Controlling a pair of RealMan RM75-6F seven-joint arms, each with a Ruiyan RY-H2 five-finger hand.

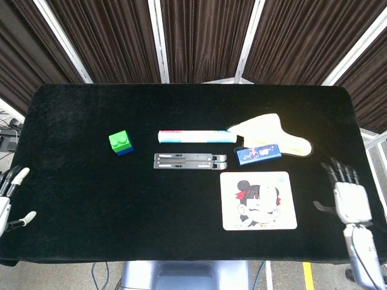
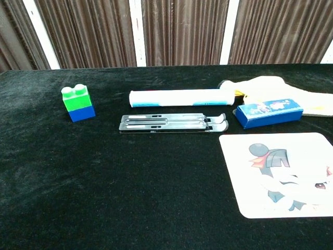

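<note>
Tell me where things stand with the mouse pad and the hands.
Done: the mouse pad lies flat near the front edge, bare. In hand: nothing; the right hand hovers open beside it, apart; the left hand is open at the left edge. Left: any gripping; neither hand touches anything.
</note>
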